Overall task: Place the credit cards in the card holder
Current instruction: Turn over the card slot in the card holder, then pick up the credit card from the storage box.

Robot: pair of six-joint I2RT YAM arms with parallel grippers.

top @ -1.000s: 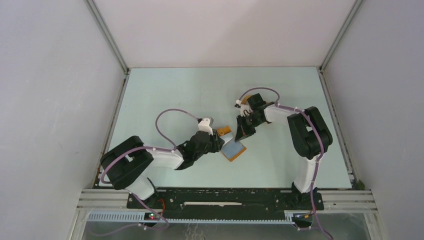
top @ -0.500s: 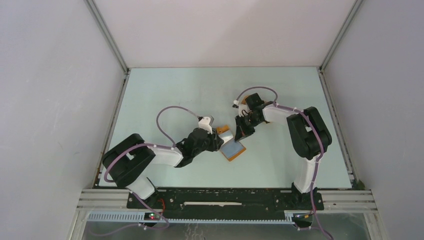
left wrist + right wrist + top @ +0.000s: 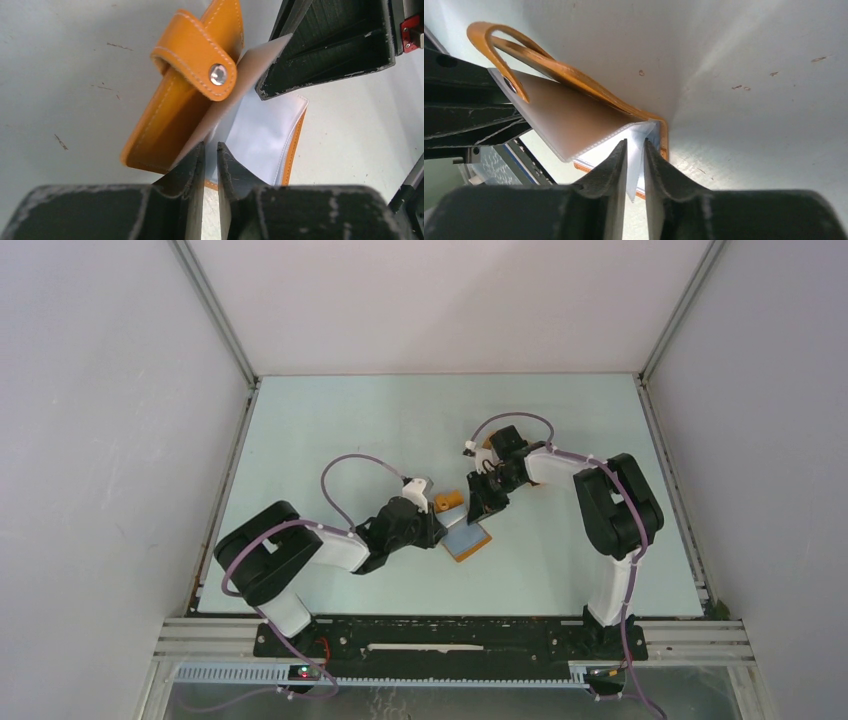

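While both arms are meeting over the middle of the table [image 3: 330, 430], the left gripper [image 3: 210, 150] is standing only a narrow slit open. Its tips are reaching the near edge of the card holder [image 3: 165, 125], where a greyish plastic page [image 3: 235, 85] is rising out of it. Whether the fingers are pinching that page cannot be told. The right gripper [image 3: 634, 150] is likewise showing a thin gap, and a corner of clear sleeve [image 3: 633, 175] is hanging inside it (neither finger is visibly pressing on it).

From above, both sets of fingertips are covering part of the holder, and the raised page is hiding its inner pockets from the wrist cameras. A pale bluish rectangle [image 3: 468, 537] is lying in the open holder; it may be a card or a bare sleeve.

The holder is lying open on the table between the two grippers. Its orange tab [image 3: 192, 45] and snap button [image 3: 218, 74] are curling up on the left arm's side, and the right gripper is reaching in from the far side.
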